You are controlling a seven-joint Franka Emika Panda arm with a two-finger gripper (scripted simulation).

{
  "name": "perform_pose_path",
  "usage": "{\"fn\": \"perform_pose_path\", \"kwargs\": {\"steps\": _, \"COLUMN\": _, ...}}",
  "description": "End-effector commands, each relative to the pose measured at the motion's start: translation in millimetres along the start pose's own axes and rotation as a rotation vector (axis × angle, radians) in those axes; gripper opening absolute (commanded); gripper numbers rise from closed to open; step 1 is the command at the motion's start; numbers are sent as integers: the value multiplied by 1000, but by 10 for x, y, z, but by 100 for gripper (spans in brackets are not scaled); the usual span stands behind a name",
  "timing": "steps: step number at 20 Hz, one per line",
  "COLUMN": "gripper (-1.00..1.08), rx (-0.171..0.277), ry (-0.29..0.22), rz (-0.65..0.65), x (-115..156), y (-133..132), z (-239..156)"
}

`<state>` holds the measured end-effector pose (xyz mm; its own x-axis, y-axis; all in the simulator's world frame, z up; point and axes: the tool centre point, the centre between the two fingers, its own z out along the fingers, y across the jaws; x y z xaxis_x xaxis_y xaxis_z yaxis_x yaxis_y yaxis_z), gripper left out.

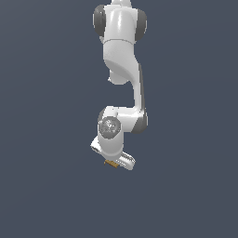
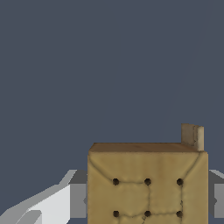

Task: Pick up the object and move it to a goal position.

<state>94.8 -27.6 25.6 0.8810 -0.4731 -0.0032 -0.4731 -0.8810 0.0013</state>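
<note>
Tan-brown block (image 2: 148, 186), flat, dark dots on its face, sits between the gripper (image 2: 148, 200) fingers (image 2: 78, 200), one grey pad at each flank. Contact unclear; cannot tell if pinched. Exterior view: block just under the hand. Likely light, stiff; hold opposite flat sides, mid-height.

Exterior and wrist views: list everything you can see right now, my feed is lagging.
block: one, tan-brown with dark dots on its face, between the fingers in the wrist view; in the exterior view only a sliver shows under the gripper.
backdrop: one, plain dark blue-grey, fills both views; no goal marker visible.
arm: one, white with dark grey joints, reaching down from the top of the exterior view.
gripper: one, white, at the arm's lower end; grey fingers flank the block on both sides.
</note>
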Motion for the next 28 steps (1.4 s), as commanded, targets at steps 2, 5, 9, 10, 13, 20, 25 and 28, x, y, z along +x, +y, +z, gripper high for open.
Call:
{"fn": "perform_pose_path", "kwargs": {"steps": 2, "gripper": -100, "rx": 1, "ry": 2, "rz": 1, "x": 55, "y": 126, "z": -197}}
{"fn": "perform_pose_path", "kwargs": {"steps": 5, "gripper": -100, "rx": 1, "ry": 2, "rz": 1, "x": 113, "y": 286, "z": -432}}
{"fn": "perform_pose_path", "kwargs": {"steps": 9, "gripper": -100, "rx": 2, "ry": 2, "rz": 1, "x": 209, "y": 544, "z": -814}}
{"fn": "perform_pose_path", "kwargs": {"steps": 10, "gripper": -100, "rx": 2, "ry": 2, "rz": 1, "x": 234, "y": 608, "z": -911}}
{"fn": "perform_pose_path", "kwargs": {"steps": 13, "gripper": -100, "rx": 2, "ry": 2, "rz": 1, "x": 308, "y": 800, "z": -1200}}
{"fn": "perform_pose_path", "kwargs": {"steps": 20, "gripper": -100, "rx": 2, "ry": 2, "rz": 1, "x": 486, "y": 1234, "z": -1858}}
{"fn": "perform_pose_path", "kwargs": {"steps": 25, "gripper": -100, "rx": 2, "ry": 3, "rz": 1, "x": 614, "y": 1522, "z": -2303}}
{"fn": "perform_pose_path", "kwargs": {"steps": 28, "gripper": -100, "rx": 2, "ry": 3, "rz": 1, "x": 684, "y": 1666, "z": -2522}}
